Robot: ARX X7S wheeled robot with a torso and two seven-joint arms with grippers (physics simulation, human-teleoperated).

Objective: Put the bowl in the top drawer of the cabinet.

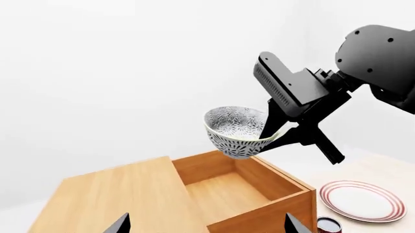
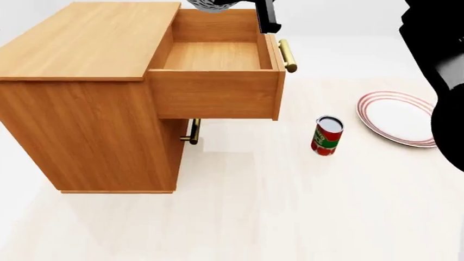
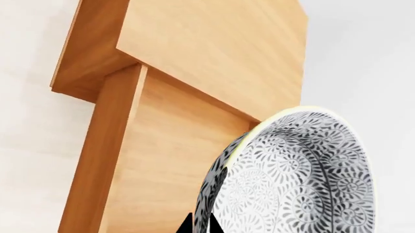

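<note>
The speckled grey-blue bowl hangs tilted in the air above the open top drawer of the wooden cabinet. My right gripper is shut on the bowl's rim, one finger inside and one outside. In the right wrist view the bowl fills the corner, its rim pinched at my right gripper, with the drawer below. The head view cuts the bowl off at the upper edge, above the drawer. My left gripper is open short of the cabinet, holding nothing.
A flat white plate with red rings lies on the floor to the right of the cabinet. A red can stands between them. The lower drawer's brass handle shows under the open drawer, whose own handle sticks out right.
</note>
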